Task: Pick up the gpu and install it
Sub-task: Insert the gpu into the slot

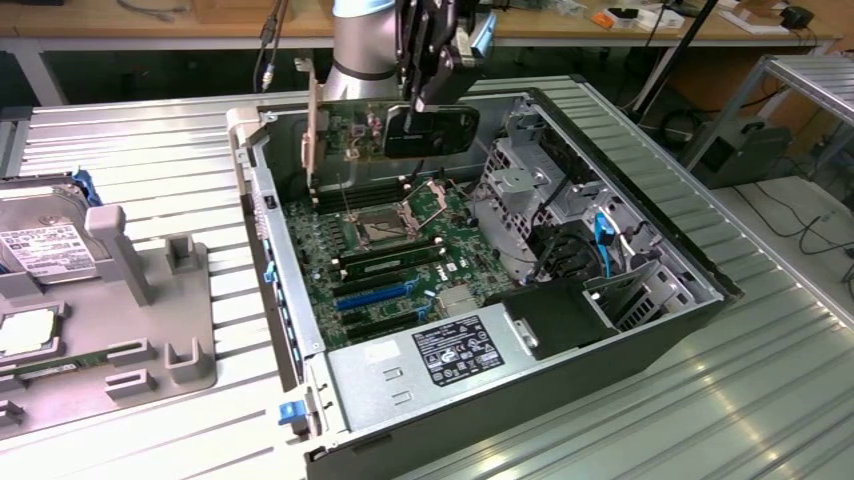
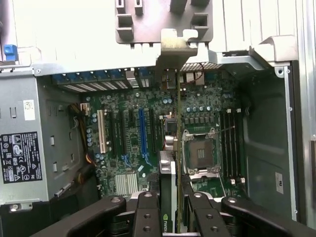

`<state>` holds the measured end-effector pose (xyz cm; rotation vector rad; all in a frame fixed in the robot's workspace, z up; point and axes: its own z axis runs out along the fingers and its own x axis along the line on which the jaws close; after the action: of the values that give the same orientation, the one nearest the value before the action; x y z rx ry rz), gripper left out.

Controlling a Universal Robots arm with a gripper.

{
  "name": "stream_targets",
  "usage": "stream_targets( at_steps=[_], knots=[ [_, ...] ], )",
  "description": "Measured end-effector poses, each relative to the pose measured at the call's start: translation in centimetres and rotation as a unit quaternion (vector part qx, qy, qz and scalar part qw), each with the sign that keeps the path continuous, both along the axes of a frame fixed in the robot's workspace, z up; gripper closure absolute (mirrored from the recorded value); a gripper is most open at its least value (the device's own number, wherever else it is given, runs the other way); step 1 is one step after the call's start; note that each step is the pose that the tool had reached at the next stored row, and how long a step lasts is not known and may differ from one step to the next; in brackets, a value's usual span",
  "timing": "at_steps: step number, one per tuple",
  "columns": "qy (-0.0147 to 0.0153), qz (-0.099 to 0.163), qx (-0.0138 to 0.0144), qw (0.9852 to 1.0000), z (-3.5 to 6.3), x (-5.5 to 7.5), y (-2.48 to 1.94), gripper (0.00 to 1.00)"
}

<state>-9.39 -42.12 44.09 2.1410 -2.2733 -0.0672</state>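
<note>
The gpu (image 1: 430, 132), a flat card with a dark face on a green board and a silver bracket (image 1: 311, 125) at one end, hangs upright over the far end of the open computer case (image 1: 694, 290). My gripper (image 1: 443, 98) is shut on its upper edge. In the wrist view the gpu (image 2: 170, 182) shows edge-on between my two black fingers (image 2: 147, 215), with its bracket (image 2: 175, 47) at the case's rear wall. It hovers above the motherboard (image 2: 123, 123), between the blue slot (image 2: 142, 129) and the CPU socket (image 2: 200, 155), apart from the board.
A grey fixture tray (image 1: 167, 330) on the exterior view's left holds a silver hard drive (image 1: 40, 245). Inside the case are the power supply (image 1: 447, 350), a drive cage (image 1: 527, 200) and blue cables (image 1: 603, 240). The case sits on a ribbed metal table (image 1: 747, 400).
</note>
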Motion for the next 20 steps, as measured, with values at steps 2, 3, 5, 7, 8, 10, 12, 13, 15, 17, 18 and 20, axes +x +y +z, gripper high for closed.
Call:
stream_targets(
  at_steps=[2,3,5,7,8,10,12,13,15,17,18,20],
  knots=[
    [0.0,0.012,0.0,0.9999,0.0,0.0,0.0,0.73],
    [0.0,0.013,0.0,0.9999,0.0,0.0,0.0,0.73],
    [0.0,0.015,0.0,0.9999,0.0,0.0,0.0,0.73],
    [0.0,0.015,0.0,0.9999,0.0,0.0,0.0,0.73],
    [0.0,0.015,0.0,0.9999,0.0,0.0,0.0,0.73],
    [0.0,0.015,0.0,0.9999,0.0,0.0,0.0,0.73],
    [0.0,0.015,0.0,0.9999,0.0,0.0,0.0,0.73],
    [0.0,0.015,0.0,0.9999,0.0,0.0,0.0,0.73],
    [0.0,0.016,0.0,0.9999,0.0,0.0,0.0,0.73],
    [0.0,0.02,0.0,0.9998,0.0,0.0,0.0,0.73],
    [0.0,0.023,0.0,0.9997,0.0,0.0,0.0,0.73],
    [0.0,0.031,0.0,0.9995,0.0,0.0,0.0,0.73]
  ],
)
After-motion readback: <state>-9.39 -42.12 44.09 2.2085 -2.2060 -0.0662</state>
